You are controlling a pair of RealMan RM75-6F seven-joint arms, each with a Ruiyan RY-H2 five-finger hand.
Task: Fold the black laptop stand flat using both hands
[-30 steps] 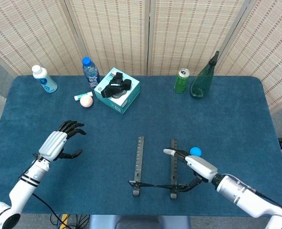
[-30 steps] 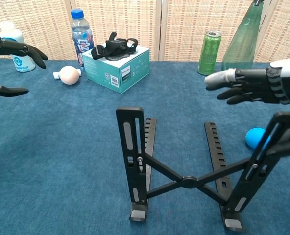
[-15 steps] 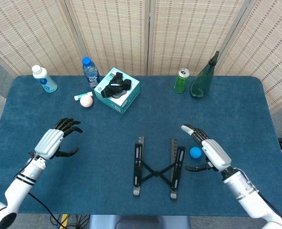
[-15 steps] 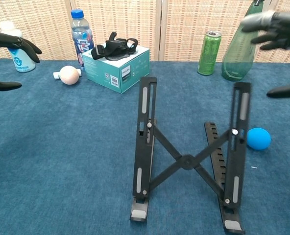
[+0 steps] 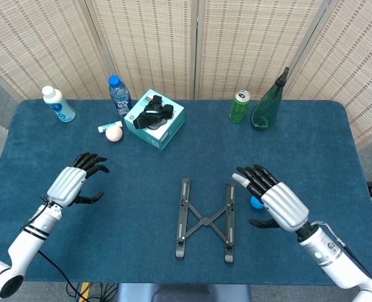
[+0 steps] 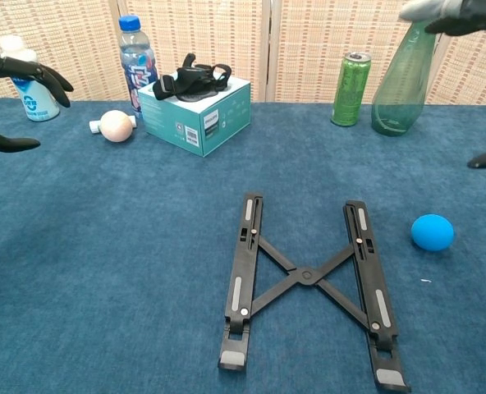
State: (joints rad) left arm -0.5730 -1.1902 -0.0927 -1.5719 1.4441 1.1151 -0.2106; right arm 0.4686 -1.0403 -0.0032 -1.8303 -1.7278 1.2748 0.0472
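Note:
The black laptop stand point(image 5: 205, 219) point(image 6: 306, 279) lies flat on the blue table, its two rails parallel and its crossed struts down between them. My right hand point(image 5: 275, 202) hovers open to the right of the stand and above it, fingers spread, touching nothing; only its fingertips point(image 6: 452, 10) show at the top right of the chest view. My left hand point(image 5: 73, 184) floats open well to the left of the stand, holding nothing, with its fingers point(image 6: 25, 72) at the left edge of the chest view.
A blue ball point(image 6: 433, 231) lies just right of the stand, under my right hand. Along the back stand a teal box point(image 5: 154, 119) with black straps on it, a water bottle point(image 5: 119, 95), a white bottle point(image 5: 58, 104), a pale ball point(image 5: 114, 133), a green can point(image 5: 239, 106) and a green glass bottle point(image 5: 269, 103).
The stand's raised legs have dropped flat onto the table. My right hand has let go of it and lifted away to the right. The left hand has barely moved.

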